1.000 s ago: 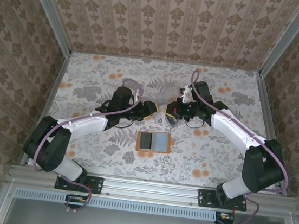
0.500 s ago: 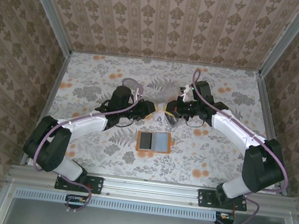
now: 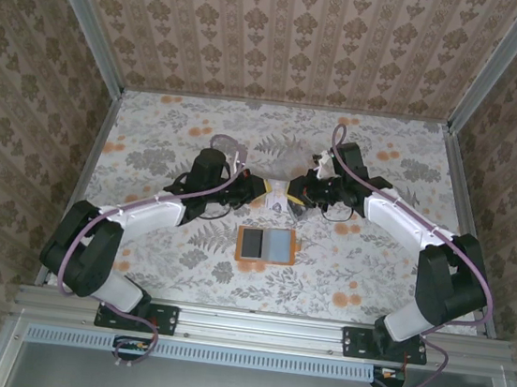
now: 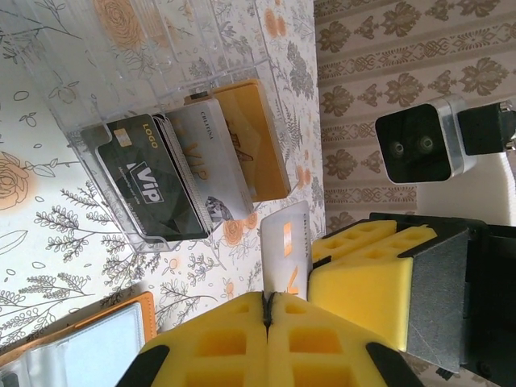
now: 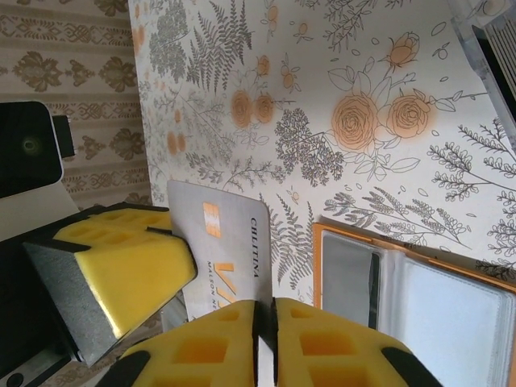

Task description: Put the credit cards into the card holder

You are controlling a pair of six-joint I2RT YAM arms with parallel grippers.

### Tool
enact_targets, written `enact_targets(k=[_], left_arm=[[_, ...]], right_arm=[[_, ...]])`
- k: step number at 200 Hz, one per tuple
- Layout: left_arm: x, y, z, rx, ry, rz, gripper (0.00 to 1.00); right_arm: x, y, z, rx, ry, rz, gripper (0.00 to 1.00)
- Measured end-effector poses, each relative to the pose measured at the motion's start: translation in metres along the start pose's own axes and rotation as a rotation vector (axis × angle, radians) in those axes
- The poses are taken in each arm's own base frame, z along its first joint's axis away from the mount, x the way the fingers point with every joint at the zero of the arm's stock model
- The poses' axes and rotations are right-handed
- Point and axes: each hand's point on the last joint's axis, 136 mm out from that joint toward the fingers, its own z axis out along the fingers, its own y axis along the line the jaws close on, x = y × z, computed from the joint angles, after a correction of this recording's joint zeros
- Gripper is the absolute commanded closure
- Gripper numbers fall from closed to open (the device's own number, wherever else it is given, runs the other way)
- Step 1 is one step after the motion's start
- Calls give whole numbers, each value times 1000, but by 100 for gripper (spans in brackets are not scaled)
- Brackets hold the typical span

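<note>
You've got the left claw [image 4: 268,298] and right claw [image 5: 264,306] both clamped on one light-grey card [image 5: 230,242], orange chip and lettering showing, lower centre over the bench [image 5: 363,64].

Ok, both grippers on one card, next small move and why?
Probably open the right gripper and back off: the left gripper is shut on the same card too, so it can carry it alone to the open holder.

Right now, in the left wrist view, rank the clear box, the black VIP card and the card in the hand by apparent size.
1. the clear box, plainly largest
2. the black VIP card
3. the pale card pinched in the left hand: it looks smallest, but it is angled and partly hidden, so its rank against the VIP card is unsure.
</note>
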Motion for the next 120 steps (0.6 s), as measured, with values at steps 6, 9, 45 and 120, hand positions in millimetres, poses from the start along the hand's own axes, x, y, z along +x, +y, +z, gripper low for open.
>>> enact_targets(k=[6,9,45,120], left_arm=[[1,-1,-1,2,0,2,100],[1,-1,-1,3,-1,3,100],[9,16,-12,-67,-21,-13,100],[48,74,-26,-277,15,-33,100]], right_arm=[[0,0,0,1,0,0,79],[1,-1,0,2,1,1,78],[4,-15,2,72,-6,5,75],[70,-56,27,421,93,-116,76]])
